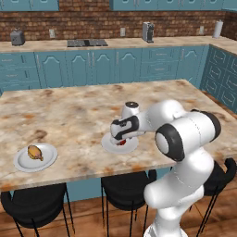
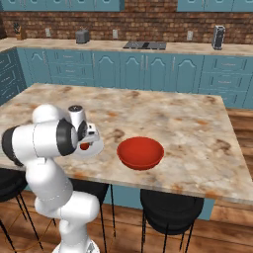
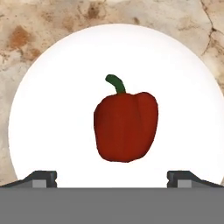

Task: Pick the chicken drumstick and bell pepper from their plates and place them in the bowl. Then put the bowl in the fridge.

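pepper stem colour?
Dark green, on a red pepper. Clearest in the hand view.

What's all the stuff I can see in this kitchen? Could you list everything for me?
Red bell pepper with green stem: one, red, lying on the nearer round white plate, directly under the robot's hand.
Round white plates: two, white-grey; one under the pepper, one at the island's left end.
Golden-brown chicken drumstick: one, on the left plate.
Shallow glossy red bowl: one, empty, on the island to the right of the pepper's plate.
Marble-patterned island counter: one, beige and brown.
Black stools: several, tucked under the island's near edge.
Teal cabinets: a row along the brick wall.
White robot arm's gripper: one, jaws open, above the pepper.
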Controlling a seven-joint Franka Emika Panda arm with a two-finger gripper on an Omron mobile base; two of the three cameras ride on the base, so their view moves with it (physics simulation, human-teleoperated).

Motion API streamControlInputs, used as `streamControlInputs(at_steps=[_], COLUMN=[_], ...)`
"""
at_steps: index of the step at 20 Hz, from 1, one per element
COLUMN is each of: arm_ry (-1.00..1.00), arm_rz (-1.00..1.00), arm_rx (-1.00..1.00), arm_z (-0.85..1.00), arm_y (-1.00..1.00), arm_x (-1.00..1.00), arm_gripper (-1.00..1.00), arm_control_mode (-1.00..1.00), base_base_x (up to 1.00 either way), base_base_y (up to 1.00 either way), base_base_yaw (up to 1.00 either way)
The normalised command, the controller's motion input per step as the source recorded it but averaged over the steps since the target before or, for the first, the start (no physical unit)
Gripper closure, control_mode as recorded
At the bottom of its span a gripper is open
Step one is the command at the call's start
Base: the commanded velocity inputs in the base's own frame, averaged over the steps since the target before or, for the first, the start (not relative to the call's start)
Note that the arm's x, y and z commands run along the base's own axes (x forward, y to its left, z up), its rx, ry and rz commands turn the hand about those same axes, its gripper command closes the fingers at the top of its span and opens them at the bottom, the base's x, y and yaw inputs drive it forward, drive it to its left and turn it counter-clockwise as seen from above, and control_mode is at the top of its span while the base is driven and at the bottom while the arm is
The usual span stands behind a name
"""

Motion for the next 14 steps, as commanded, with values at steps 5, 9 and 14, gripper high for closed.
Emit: streamControlInputs(at_steps=[5,9,14], arm_ry=[0.00,0.00,0.00], arm_rz=[0.00,0.00,-0.01], arm_rx=[0.00,0.00,0.00], arm_z=[-0.18,-0.14,-0.13], arm_y=[0.10,0.11,0.05], arm_x=[0.32,0.28,0.05], arm_gripper=[-1.00,-1.00,-1.00], arm_control_mode=[-1.00,-1.00,-1.00], base_base_x=[0.00,0.00,0.00], base_base_y=[0.00,0.00,0.00], base_base_yaw=[0.00,0.00,0.00])
